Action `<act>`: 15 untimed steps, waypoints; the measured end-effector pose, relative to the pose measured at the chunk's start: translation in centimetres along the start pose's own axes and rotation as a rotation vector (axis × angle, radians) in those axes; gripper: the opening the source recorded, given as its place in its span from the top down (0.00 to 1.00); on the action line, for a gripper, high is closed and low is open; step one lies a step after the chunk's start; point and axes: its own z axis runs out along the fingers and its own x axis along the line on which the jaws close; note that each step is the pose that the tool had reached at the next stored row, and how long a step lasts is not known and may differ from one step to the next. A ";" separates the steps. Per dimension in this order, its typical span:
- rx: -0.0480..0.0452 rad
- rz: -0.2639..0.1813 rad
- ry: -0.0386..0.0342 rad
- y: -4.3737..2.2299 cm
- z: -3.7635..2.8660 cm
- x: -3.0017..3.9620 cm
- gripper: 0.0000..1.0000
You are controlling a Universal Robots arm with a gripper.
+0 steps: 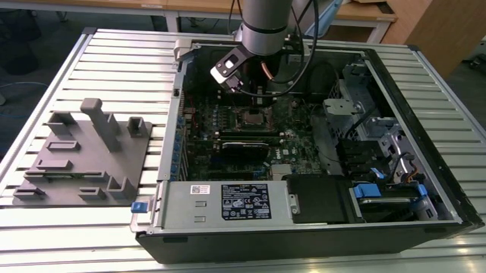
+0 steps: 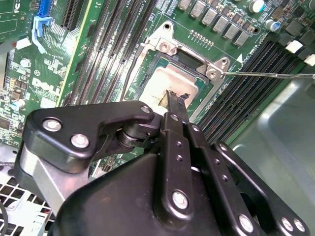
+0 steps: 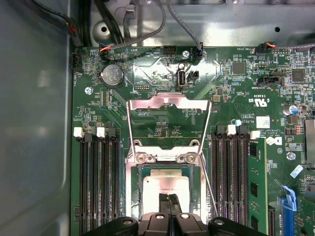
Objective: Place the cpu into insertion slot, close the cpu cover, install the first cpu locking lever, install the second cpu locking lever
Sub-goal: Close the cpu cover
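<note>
The cpu [image 3: 166, 186], a square chip with a dull silver top, lies flat in the insertion slot [image 3: 132, 196] on the green board. My gripper [image 3: 169, 199] is shut, its two dark fingertips [image 2: 175, 100] pressed together right over the chip's near edge; whether they touch it I cannot tell. The cpu cover [image 3: 167, 102] is swung open beyond its hinge, green board showing through its window. A thin wire locking lever [image 3: 208, 191] angles away from the hinge corner and sticks out sideways [image 2: 270, 75]. In the exterior view my gripper [image 1: 254, 105] hangs just above the slot [image 1: 253, 118].
Long black memory slots [image 3: 98, 187] flank the socket on both sides [image 3: 236, 177]. Cables [image 3: 147, 29] run along the case wall past the board. A grey fixture plate [image 1: 83, 156] lies on the slatted table at the exterior view's left, outside the open case [image 1: 425, 187].
</note>
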 end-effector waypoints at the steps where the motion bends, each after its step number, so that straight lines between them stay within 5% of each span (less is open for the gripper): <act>1: 0.0000 0.000 0.0000 0.00 -0.01 0.00 0.90; 15: -0.0001 0.000 0.0004 0.01 -0.22 0.00 0.90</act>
